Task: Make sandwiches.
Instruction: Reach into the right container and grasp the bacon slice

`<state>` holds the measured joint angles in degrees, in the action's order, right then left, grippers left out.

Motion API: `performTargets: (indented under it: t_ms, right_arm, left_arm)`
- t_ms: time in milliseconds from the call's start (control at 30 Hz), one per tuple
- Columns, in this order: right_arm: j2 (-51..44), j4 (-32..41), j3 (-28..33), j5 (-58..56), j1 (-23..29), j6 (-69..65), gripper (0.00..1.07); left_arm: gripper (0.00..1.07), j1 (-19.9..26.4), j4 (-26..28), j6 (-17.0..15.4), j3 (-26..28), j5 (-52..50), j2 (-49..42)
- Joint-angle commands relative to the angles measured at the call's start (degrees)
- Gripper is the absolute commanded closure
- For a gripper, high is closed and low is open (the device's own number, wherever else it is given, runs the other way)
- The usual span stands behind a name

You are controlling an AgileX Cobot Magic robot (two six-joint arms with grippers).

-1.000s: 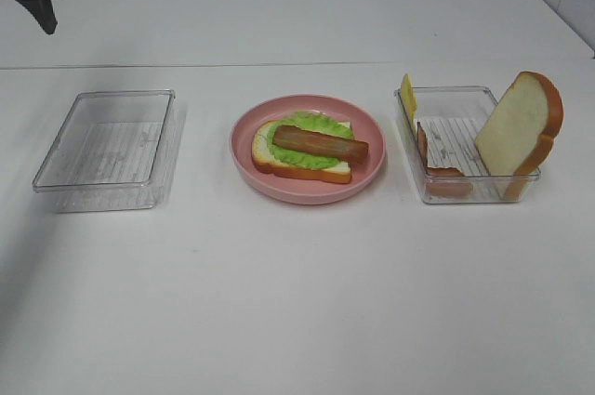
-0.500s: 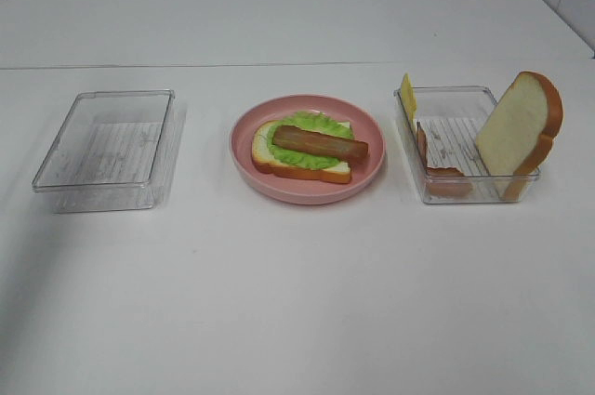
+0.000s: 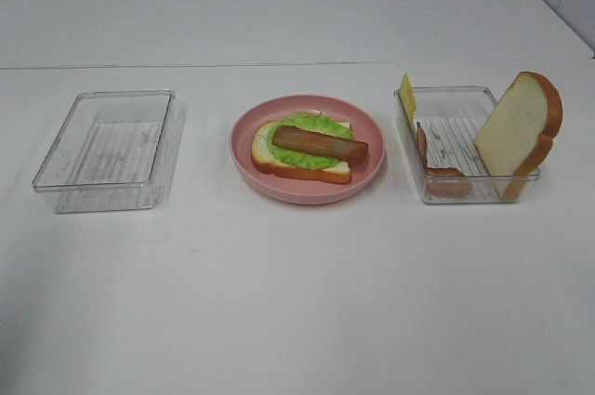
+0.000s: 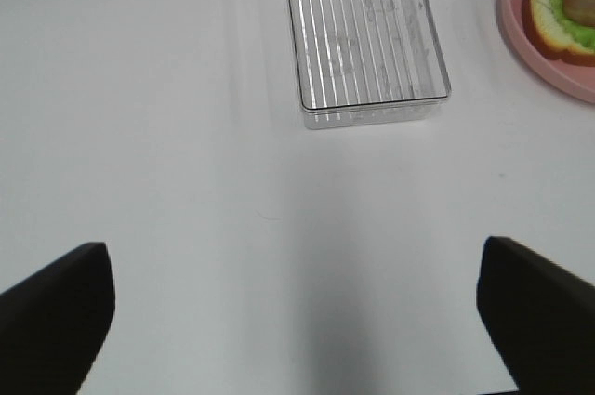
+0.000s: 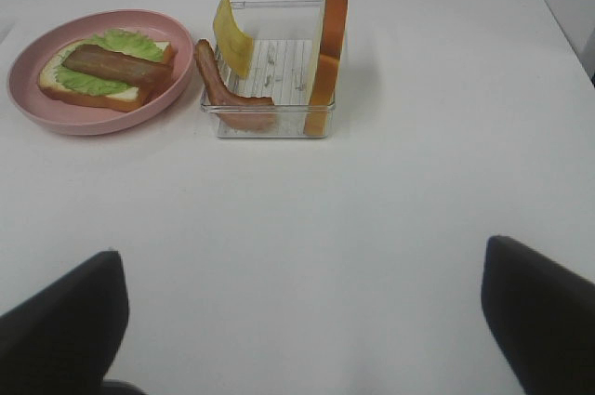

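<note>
**Half-built sandwich, both tools well clear of it**

The open sandwich (image 3: 303, 150) (bread, lettuce, bacon) sits on the pink plate (image 3: 279, 189) mid-table (image 3: 297, 302). A bread slice (image 3: 518, 125), cheese slice (image 3: 407, 96) and bacon strip (image 3: 444, 177) are in the clear tray (image 3: 465, 91) right of it. The left tool (image 4: 297, 311) and right tool (image 5: 302, 316) are both spread wide, holding nothing, well apart from the sandwich.

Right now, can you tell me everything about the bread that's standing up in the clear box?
The bread slice is a toy: white face, orange-brown crust, looks like soft foam. It is whole and stands on its edge, tilted, inside the clear tray to the right of the pink plate. It leans on the tray wall farthest from the plate.
</note>
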<state>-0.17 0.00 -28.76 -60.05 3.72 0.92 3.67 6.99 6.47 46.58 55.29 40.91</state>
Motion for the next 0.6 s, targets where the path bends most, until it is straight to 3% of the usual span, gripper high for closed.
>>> performTargets:
  t_ms: [33,433,600]
  right_arm:
    - [-1.38,0.00,0.06,-0.17,-0.11,-0.11,0.09]
    - [-1.38,0.00,0.06,-0.17,-0.11,-0.11,0.09]
    - [-1.38,0.00,0.06,-0.17,-0.11,-0.11,0.09]
  left_arm:
    - [0.09,-0.17,0.52,0.29,-3.67,1.20,-9.63]
    - [0.09,-0.17,0.52,0.23,-16.39,7.62,-35.98]
    - [0.09,-0.17,0.06,0.06,-17.07,5.10,-42.69]
